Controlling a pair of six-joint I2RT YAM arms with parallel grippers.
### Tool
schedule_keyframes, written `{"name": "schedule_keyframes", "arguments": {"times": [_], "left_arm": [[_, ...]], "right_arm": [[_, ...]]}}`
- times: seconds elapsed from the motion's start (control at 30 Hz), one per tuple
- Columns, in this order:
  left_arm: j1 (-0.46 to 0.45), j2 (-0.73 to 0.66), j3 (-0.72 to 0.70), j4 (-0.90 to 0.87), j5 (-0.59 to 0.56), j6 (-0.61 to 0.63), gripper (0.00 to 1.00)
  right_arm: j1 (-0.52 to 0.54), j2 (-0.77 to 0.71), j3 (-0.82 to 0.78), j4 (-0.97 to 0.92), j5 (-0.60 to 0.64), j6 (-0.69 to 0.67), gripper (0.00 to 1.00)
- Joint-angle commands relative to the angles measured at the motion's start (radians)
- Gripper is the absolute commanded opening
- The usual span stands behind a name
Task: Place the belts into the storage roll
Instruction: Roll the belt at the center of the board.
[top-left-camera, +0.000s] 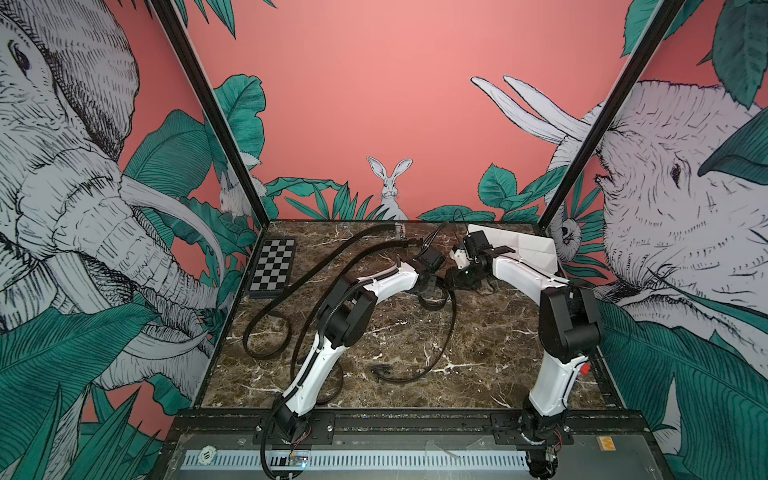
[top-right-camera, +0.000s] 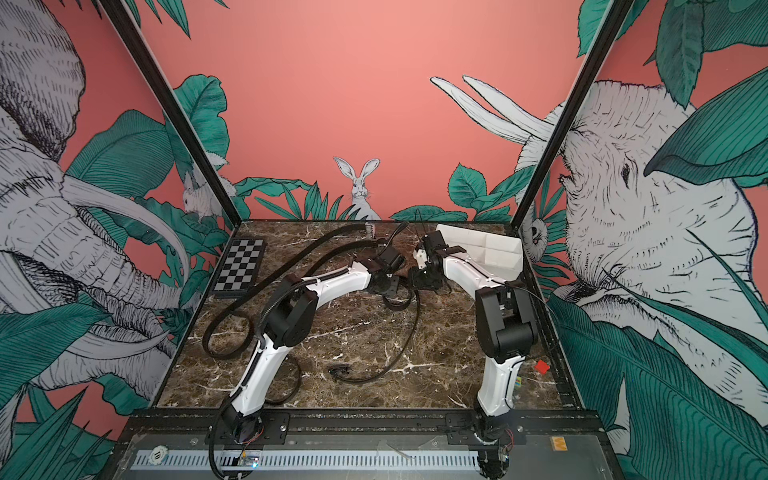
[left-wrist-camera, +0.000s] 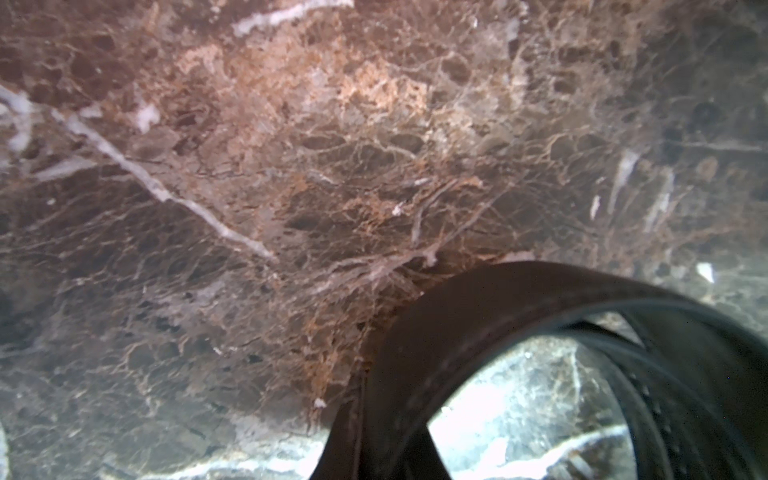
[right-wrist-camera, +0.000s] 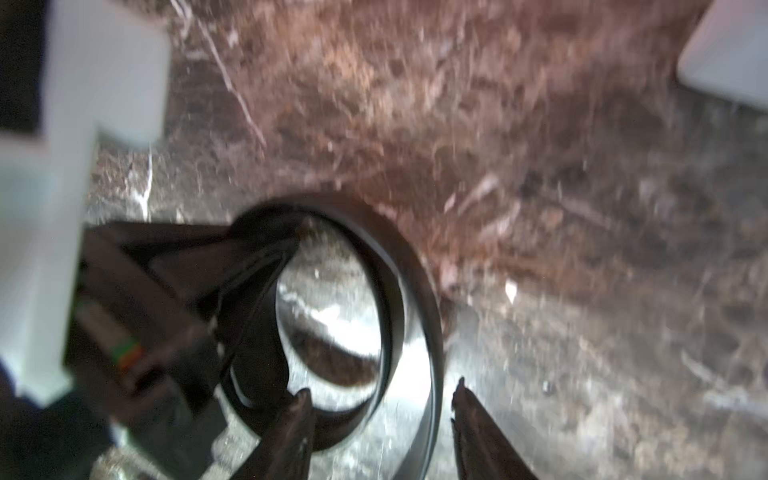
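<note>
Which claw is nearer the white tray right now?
Right. The right claw hangs open over the coiled belt, beside the white tray; the left claw pinches that belt on the side away from the tray.

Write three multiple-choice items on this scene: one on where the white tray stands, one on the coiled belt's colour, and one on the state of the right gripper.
1. Where does the white tray stand on the table?
A) at the far right, near the back corner
B) at the far left
C) at the front edge

2. What colour is the coiled belt?
A) red
B) white
C) black

3. How is the right gripper?
A) shut on the tray
B) open, fingers apart around the coil's band
C) out of view

Key:
1 A: both top views show it by the back right corner.
2 C: the right wrist view shows a black band.
3 B: the right wrist view shows its fingers standing apart with the band between them.
</note>
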Motion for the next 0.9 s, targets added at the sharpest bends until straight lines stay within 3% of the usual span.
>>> {"name": "schedule_keyframes", "arguments": {"times": [0.0, 0.2, 0.8, 0.87], "left_arm": [[-0.004, 0.163, -0.084, -0.198, 0.053, -0.005, 0.00], [-0.003, 0.164, -0.083, -0.197, 0.057, -0.008, 0.00], [-0.003, 0.127, -0.151, -0.133, 0.101, 0.011, 0.00], [-0.003, 0.115, -0.164, -0.124, 0.110, 0.013, 0.05]], "right_arm": [[-0.001, 0.079, 0.068, -0.042, -0.002, -0.068, 0.54], [0.007, 0.135, 0.093, -0.020, -0.018, -0.084, 0.52], [0.056, 0.144, 0.004, -0.008, 0.080, -0.050, 0.03], [0.055, 0.142, 0.008, -0.023, 0.102, -0.046, 0.00]]}}
